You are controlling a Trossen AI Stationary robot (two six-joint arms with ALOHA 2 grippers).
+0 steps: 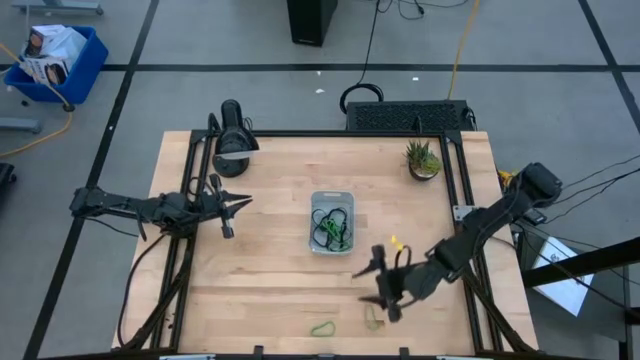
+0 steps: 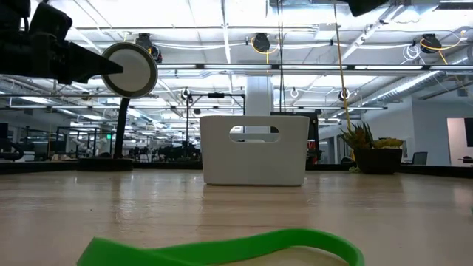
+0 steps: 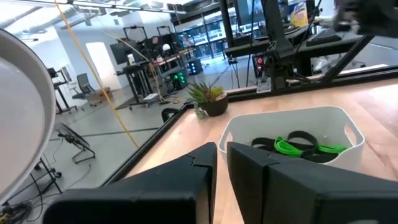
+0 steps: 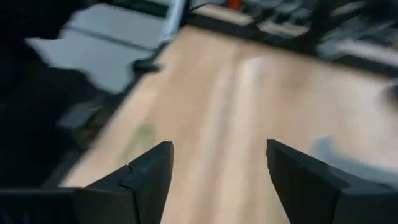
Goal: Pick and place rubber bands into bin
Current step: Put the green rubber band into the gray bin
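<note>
From above, the bin (image 1: 331, 221) sits mid-table (image 1: 270, 290) holding dark and green rubber bands (image 1: 333, 226); two loose green bands (image 1: 322, 328) lie near the front edge. The right end effector (image 1: 381, 285) hovers between bin and loose bands; the left end effector (image 1: 236, 205) waits left of the bin. At table height, one green band (image 2: 222, 250) lies flat in the foreground. The left wrist view shows its fingers (image 3: 205, 163) pressed nearly together, holding nothing. The right wrist view shows fingers (image 4: 152, 168) spread wide, empty, over bare wood. Risk: a thin, flat band may slip the fingertips if the descent stops short.
</note>
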